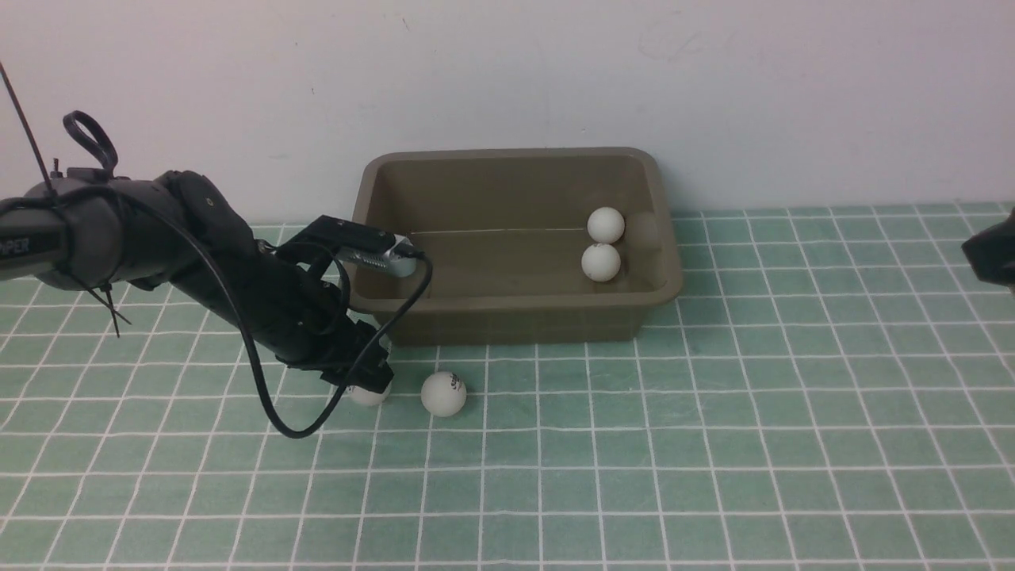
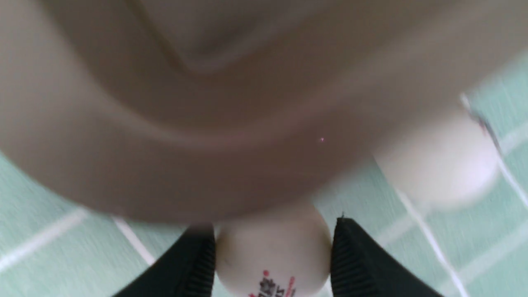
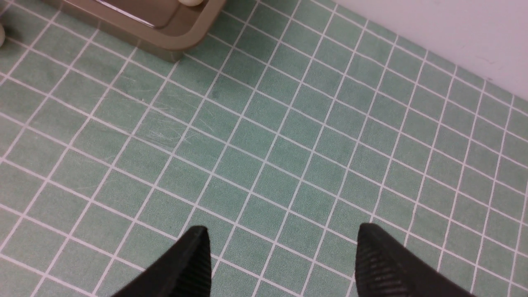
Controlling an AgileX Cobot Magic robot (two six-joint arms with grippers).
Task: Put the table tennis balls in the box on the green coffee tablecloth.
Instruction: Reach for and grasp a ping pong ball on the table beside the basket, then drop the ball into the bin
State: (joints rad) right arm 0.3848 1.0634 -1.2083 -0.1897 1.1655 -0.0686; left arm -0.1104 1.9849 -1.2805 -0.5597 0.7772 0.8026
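Left gripper (image 1: 366,381) pinching a ball on the cloth, just off the box's front-left corner

Going left to right: the left gripper is reaching down to the green coffee tablecloth (image 1: 714,444) and its pads are pressing on both sides of the first ball (image 2: 273,251), which is resting on the cloth. The second ball (image 1: 443,393) is lying free just to its right. The box (image 1: 515,317) is sitting just behind both – its front wall is looming close over the claw in the left wrist view – so the carry looks like a short lift up and back-right over the rim. Two more balls (image 1: 603,244) are lying inside near the right wall. The right gripper (image 3: 282,247) is hanging at the far right with jaws wide apart and empty, well away from both loose balls.
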